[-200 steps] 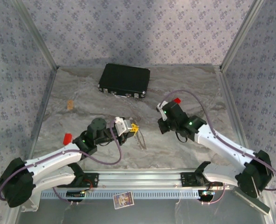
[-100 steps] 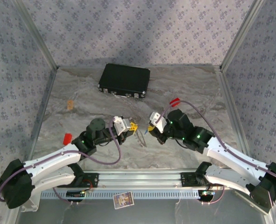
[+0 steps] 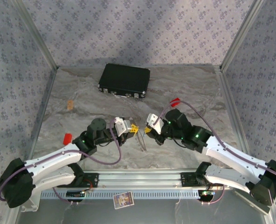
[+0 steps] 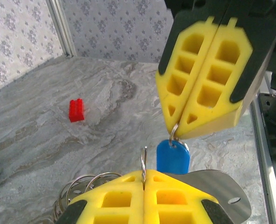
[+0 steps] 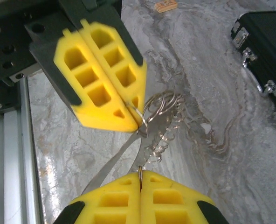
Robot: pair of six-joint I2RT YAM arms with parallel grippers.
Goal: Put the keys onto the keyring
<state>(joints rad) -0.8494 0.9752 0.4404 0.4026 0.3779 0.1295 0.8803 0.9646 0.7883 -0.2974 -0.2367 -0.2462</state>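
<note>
My left gripper [image 4: 144, 173] is shut on the keyring [image 4: 143, 161], a thin silver wire ring standing on edge between its yellow fingertips. Several more rings [image 4: 82, 186] and a flat metal blade [image 4: 222, 186] hang from it. Facing it, my right gripper [image 4: 177, 128] is shut on the small loop of the blue-headed key [image 4: 173, 156], which dangles just right of the keyring. In the right wrist view my right gripper [image 5: 141, 176] pinches that loop, and the left gripper [image 5: 137, 119] sits above with the ring bunch [image 5: 161, 112]. From above, the left gripper [image 3: 134, 127] and right gripper [image 3: 148, 129] almost touch.
A black case [image 3: 124, 80] lies at the back. Red blocks [image 3: 175, 101] sit at the left [image 3: 67, 137] and behind the right arm. A small tan piece [image 3: 70, 104] lies far left. A card [image 3: 123, 199] rests on the front rail.
The right arm has swung left from the back right, bringing its shut gripper tip to tip with the left one. The left arm has stayed still.
</note>
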